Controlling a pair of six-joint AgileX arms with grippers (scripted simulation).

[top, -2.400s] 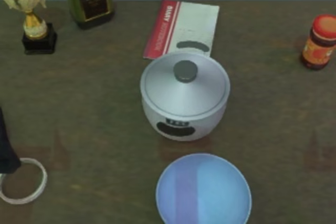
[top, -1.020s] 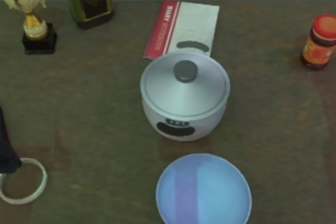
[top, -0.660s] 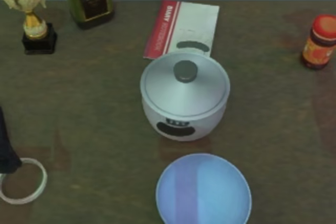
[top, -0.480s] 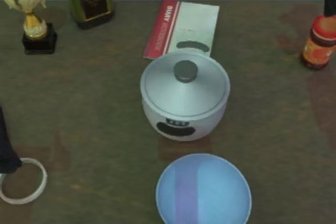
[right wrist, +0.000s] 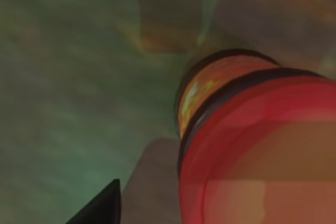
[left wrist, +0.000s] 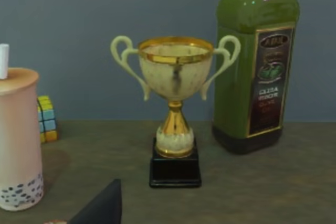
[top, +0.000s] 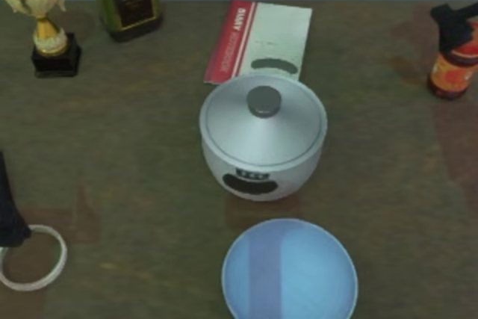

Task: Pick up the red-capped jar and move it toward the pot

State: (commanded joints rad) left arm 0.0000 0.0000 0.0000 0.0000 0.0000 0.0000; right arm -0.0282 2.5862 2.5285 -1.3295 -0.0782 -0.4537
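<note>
Right gripper (top: 454, 14), at the top-right edge moments ago, now hangs over the red-capped jar (top: 453, 65) at the table's far right, well apart from the central pot (top: 262, 136); jaw state cannot be told, so grasping probably comes next; left arm parked near-left.

Only small parts of the AgileX robot are showing. The left arm (top: 9, 207) is appearing as a dark, nearly black, matte shape at the top view's left edge. The right gripper (top: 457, 14) is showing as black, blocky pieces. In each wrist view one black pointed finger (left wrist: 100, 208) (right wrist: 100, 205) is showing, smooth, without markings.
</note>
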